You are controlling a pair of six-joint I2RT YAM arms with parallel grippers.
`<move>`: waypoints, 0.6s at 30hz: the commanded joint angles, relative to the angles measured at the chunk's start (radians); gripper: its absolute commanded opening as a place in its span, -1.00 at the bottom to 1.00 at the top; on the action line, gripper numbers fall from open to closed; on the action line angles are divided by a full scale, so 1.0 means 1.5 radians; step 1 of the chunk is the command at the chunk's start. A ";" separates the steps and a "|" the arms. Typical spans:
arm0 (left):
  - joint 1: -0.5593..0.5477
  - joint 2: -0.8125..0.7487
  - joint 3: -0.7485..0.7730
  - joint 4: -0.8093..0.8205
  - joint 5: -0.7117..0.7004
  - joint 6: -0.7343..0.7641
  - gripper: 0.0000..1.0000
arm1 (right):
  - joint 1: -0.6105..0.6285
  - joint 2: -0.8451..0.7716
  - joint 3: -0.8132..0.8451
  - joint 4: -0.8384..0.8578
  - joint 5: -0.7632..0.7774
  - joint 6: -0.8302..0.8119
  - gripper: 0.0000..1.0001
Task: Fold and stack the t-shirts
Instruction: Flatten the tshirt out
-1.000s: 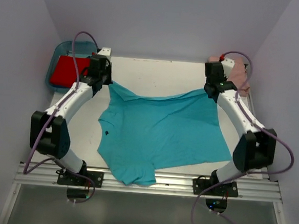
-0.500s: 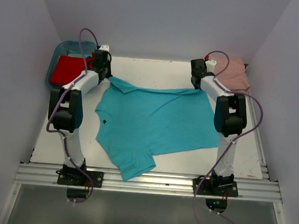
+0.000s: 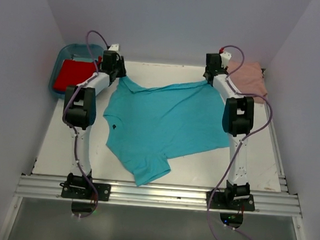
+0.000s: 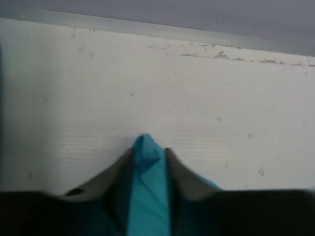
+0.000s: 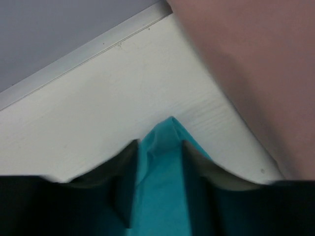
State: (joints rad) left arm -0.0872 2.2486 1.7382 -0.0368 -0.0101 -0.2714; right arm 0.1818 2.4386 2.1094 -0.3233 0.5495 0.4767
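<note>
The turquoise t-shirt [image 3: 171, 121] lies spread across the middle of the counter [image 3: 200, 169]. Its far edge is drawn up toward the far rail, and one sleeve trails toward the near edge. Its small dark neck label [image 3: 115, 127] sits at the left, so the neck seems to point left and the hem right, with the long axis running left to right, a little skewed.

The left pincer [image 4: 149, 150] is opening to let go of a peak of the cloth at the far-left corner. The right pincer [image 5: 159, 143] is letting go of the far-right corner in the same way. In both wrist views the cloth fills the gap between the fingers.

The step in hand looks like laying the shirt out flat before the first fold. Next both pincers must let go fully and move clear of the corners.

The salmon-pink t-shirt [image 3: 248, 79] rests at the far right, just beside the right pincer. The red t-shirt [image 3: 72, 75] lies in the blue tub [image 3: 66, 53] at the far left.
</note>
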 commanded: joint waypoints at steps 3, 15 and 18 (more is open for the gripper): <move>0.029 -0.001 -0.003 0.139 0.091 -0.106 0.35 | -0.025 0.001 -0.014 0.062 -0.097 0.011 0.98; 0.013 -0.343 -0.342 0.360 0.116 -0.143 0.54 | -0.033 -0.299 -0.456 0.384 -0.153 -0.018 0.98; -0.001 -0.388 -0.408 0.347 0.108 -0.152 0.54 | -0.033 -0.333 -0.489 0.381 -0.159 -0.031 0.98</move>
State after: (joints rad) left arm -0.0639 1.7340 1.2064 0.3916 0.1478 -0.4717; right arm 0.1291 2.0296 1.4021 0.1375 0.3298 0.4564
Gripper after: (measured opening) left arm 0.769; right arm 0.987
